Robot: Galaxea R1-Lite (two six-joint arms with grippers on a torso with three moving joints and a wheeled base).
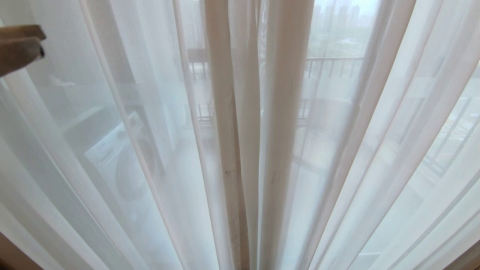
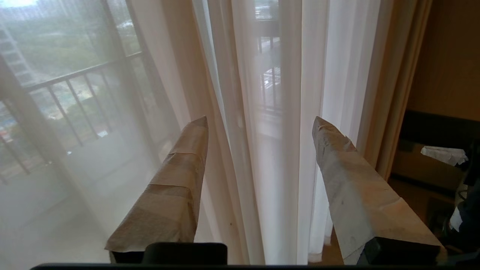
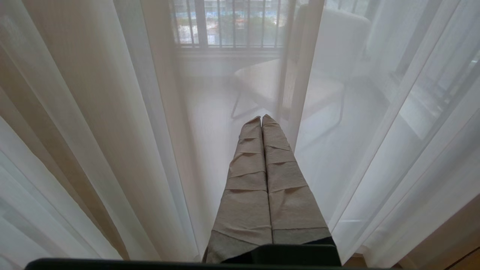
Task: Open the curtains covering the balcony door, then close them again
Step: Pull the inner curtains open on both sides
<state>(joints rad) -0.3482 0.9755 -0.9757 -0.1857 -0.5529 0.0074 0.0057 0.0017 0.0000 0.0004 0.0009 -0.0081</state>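
Left hand [image 2: 258,123] w/ fingers spread, empty, straddling the gathered folds of the curtains [image 2: 262,93] ahead, prob. to pinch them; right hand [image 3: 261,120] closed, empty.

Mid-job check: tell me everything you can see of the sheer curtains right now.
The sheer curtains are white, see-through voile hanging in long vertical pleats, drawn shut across the view. Two denser folds meet at the middle. A balcony railing, a chair and a washing machine show dimly through the fabric. The left gripper stands open facing the middle folds, not gripping them; the right gripper is shut, pointing at the fabric.
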